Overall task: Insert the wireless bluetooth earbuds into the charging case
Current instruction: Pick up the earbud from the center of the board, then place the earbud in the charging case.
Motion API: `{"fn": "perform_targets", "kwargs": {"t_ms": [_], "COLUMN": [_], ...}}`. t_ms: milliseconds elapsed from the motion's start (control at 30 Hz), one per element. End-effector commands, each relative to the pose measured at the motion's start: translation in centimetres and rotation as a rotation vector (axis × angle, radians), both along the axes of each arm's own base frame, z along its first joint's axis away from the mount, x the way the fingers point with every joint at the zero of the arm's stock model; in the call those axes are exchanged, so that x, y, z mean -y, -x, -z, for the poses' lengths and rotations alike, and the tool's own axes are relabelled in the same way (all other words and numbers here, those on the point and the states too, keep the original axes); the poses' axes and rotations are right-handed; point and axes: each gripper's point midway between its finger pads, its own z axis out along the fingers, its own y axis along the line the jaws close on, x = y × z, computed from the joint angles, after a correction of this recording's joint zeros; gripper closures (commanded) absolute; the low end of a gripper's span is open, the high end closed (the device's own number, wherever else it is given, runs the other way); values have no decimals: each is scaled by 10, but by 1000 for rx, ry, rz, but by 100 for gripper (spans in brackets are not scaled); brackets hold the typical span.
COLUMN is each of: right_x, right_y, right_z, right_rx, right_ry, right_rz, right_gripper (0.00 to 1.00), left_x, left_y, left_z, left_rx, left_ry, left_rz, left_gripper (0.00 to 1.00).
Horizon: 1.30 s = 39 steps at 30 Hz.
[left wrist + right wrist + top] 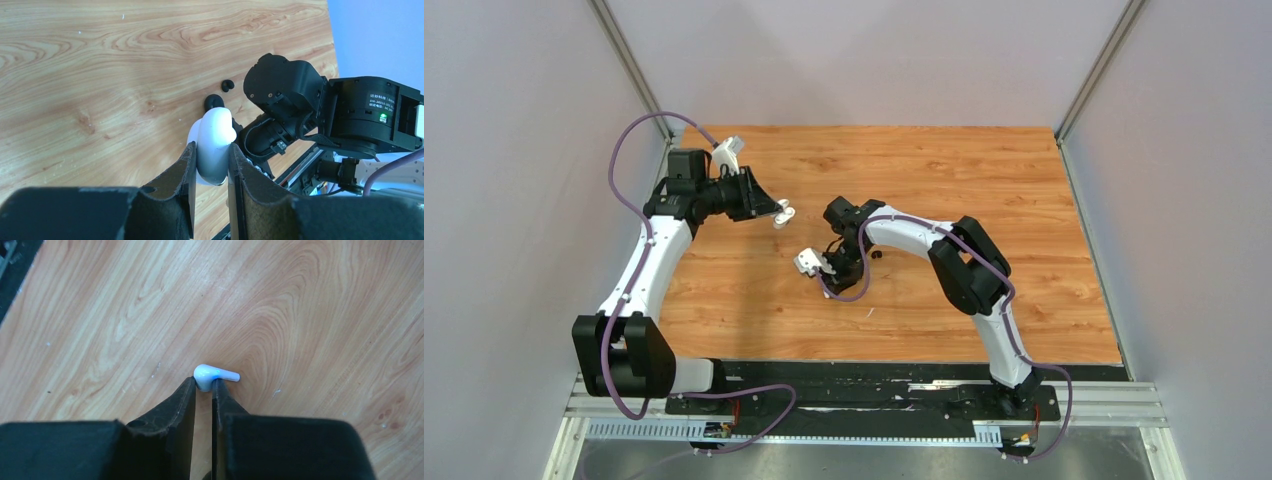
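Observation:
My left gripper (211,155) is shut on a white rounded charging case (214,135) and holds it above the wooden table; in the top view it (780,212) is left of centre. My right gripper (204,383) is shut on the head of a white earbud (210,374), whose short stem points right, close over the wood. I cannot tell whether the earbud touches the table. Two black roundish things (228,84) (214,101) lie on the table beyond the case, next to the right arm. The other white earbud is out of view.
The right arm's black wrist (290,100) sits close behind the held case in the left wrist view. The wooden table (984,180) is enclosed by grey walls on three sides, with a black rail (874,385) along the near edge.

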Motion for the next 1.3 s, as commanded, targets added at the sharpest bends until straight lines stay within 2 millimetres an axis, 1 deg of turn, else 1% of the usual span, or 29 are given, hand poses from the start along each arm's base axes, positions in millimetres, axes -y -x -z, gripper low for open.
{"fn": "perform_targets", "kwargs": {"t_ms": [0, 133, 267, 367, 433, 500, 600, 700, 800, 1033, 1267], "right_x": [-17, -7, 9, 13, 14, 13, 11, 7, 1, -9, -16], "right_y": [3, 5, 17, 22, 22, 22, 22, 22, 17, 1, -12], "right_z": [-55, -118, -176, -210, -229, -245, -265, -276, -276, -262, -245], "right_rx": [-138, -283, -459, -565, -637, -714, -761, -785, -797, -763, -758], "right_ry": [-74, -126, -144, -160, -168, -184, -229, -273, -292, -278, -236], "right_rz": [145, 266, 356, 415, 454, 478, 466, 421, 406, 471, 590], "right_gripper": [100, 100, 100, 100, 100, 100, 100, 99, 99, 100, 100], "left_x": [1, 7, 16, 33, 43, 52, 64, 76, 84, 88, 87], "left_y": [0, 0, -2, 1, 5, 6, 14, 21, 31, 44, 50], "left_z": [-9, 3, 17, 20, 20, 17, 13, 2, -8, -18, -23], "left_rx": [77, 126, 152, 122, 105, 111, 71, 24, 27, 14, 6], "left_ry": [0, -5, -14, 19, 36, 61, 133, 231, 275, 300, 308], "left_rz": [32, 114, 175, 231, 243, 247, 275, 312, 363, 393, 384], "left_gripper": [100, 100, 100, 100, 100, 100, 100, 100, 100, 100, 100]}}
